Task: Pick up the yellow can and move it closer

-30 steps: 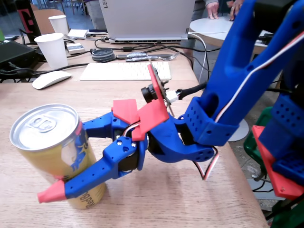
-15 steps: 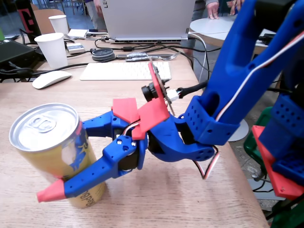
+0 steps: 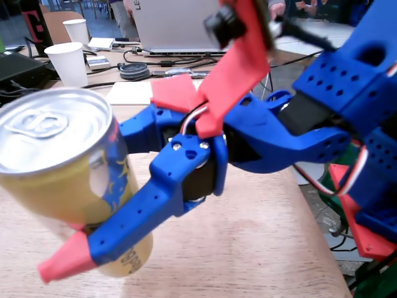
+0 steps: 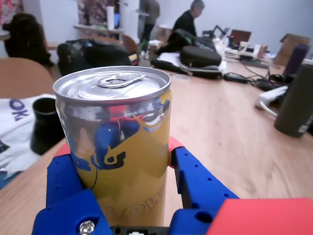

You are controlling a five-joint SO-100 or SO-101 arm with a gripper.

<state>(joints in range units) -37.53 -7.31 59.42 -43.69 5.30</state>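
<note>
The yellow can with its silver top and pull-tab fills the lower left of the fixed view, tilted and close to the camera. My blue gripper is shut on it: the near finger with its red tip crosses the front of the can, and the far finger is mostly hidden behind it. In the wrist view the can stands upright between the two blue fingers, with the gripper clamped around its body. The can's bottom rim is hidden in the wrist view.
Two white paper cups, a keyboard and a laptop stand at the back of the wooden table. The table's edge runs down the right. The wrist view shows a black cup and a dark bottle.
The gripper has carried the can up and toward the fixed camera, so it looks much larger. The arm's wrist has risen with it. The grip has stayed shut.
</note>
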